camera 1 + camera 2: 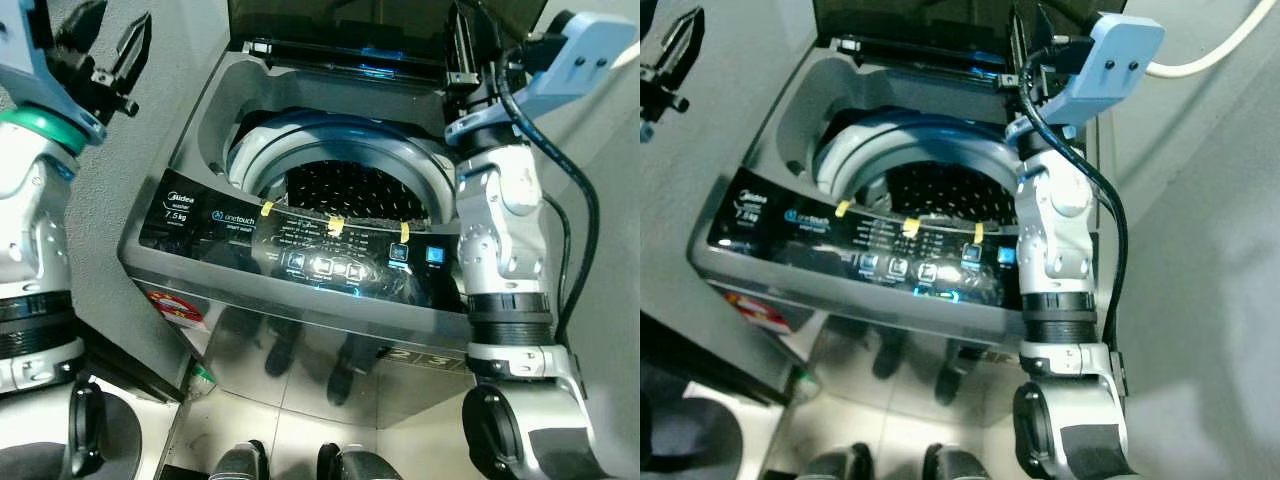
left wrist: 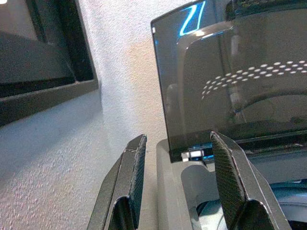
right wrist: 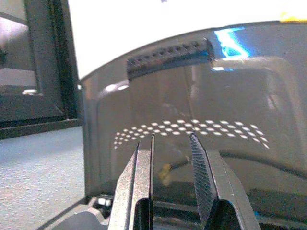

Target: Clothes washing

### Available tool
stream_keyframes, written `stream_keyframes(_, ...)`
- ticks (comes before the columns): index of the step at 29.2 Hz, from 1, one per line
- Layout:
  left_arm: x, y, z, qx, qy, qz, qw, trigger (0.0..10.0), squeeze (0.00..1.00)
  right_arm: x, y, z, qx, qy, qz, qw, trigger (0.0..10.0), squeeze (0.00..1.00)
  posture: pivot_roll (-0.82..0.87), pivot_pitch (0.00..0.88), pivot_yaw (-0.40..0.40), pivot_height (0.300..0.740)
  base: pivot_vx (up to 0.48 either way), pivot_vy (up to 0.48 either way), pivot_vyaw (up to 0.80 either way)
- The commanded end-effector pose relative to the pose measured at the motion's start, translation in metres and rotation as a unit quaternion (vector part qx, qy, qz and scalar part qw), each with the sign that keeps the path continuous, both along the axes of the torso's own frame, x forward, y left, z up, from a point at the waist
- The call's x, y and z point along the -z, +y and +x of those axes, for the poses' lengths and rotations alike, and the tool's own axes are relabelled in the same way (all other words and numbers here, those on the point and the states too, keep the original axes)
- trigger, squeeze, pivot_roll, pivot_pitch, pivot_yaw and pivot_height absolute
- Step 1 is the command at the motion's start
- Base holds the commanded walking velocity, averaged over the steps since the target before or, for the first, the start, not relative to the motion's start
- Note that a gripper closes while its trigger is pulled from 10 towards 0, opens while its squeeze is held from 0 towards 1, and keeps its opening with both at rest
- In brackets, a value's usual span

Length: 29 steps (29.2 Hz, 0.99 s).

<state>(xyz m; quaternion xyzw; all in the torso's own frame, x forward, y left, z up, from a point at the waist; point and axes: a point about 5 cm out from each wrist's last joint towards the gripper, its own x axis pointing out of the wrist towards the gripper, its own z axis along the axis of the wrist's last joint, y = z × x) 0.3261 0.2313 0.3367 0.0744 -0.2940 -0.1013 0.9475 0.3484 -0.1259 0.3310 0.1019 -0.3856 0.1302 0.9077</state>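
The washing machine [image 1: 300, 250] stands right in front of the robot, tight in a corner, with a wall close on its left and another close on its right. Its lid [image 1: 330, 20] is tipped up at the far side, smoky and see-through, so the drum [image 1: 350, 185] lies open under a blue-grey rim [image 1: 330, 140]; I can see no clothes in the part of the drum that shows. The near edge is the dark control panel [image 1: 300, 245], with lit buttons and three small yellow tape strips [image 1: 336, 225] along its far edge.

The left hand [image 1: 100, 55] hangs up by the left wall, off the machine's far left corner, fingers [image 2: 129, 182] spread apart with nothing between them. The right hand [image 1: 462, 45] is raised at the far right corner, just beside the lid's right edge; its fingers [image 3: 201, 167] stand a little apart and grip nothing, pointing at the lid's face.

The room above the drum is open between the two arms. On the tiled floor [image 1: 260, 410] below, the robot's feet [image 1: 240, 460] stand just before the machine's front.
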Motion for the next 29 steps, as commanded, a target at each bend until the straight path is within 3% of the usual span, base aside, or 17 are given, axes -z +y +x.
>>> stream_keyframes(1, 0.0006, 0.0031, -0.0026, -0.013, 0.000, -0.004, 1.000, 10.0, 0.00, -0.0006, 0.0025, 0.0001, -0.010, -0.002, 0.005, 1.000, 10.0, 0.00, 0.13, 0.062, 0.021, 0.740, 0.000, 0.000, 0.00)
stream_keyframes(18, -0.0001, -0.0010, -0.0043, -0.027, -0.006, -0.015, 1.000, 10.0, 0.00, -0.0005, 0.0085, -0.0006, -0.022, 0.004, 0.001, 1.000, 10.0, 0.00, 0.13, 0.046, 0.016, 0.740, 0.000, 0.000, 0.00)
stream_keyframes(29, -0.0009, -0.0030, -0.0051, -0.030, -0.006, -0.013, 0.999, 10.0, 0.00, 0.0006, 0.0088, 0.0009, -0.021, 0.007, -0.005, 1.000, 10.0, 0.00, 0.13, 0.044, 0.019, 0.740, -0.363, 0.000, 0.00)
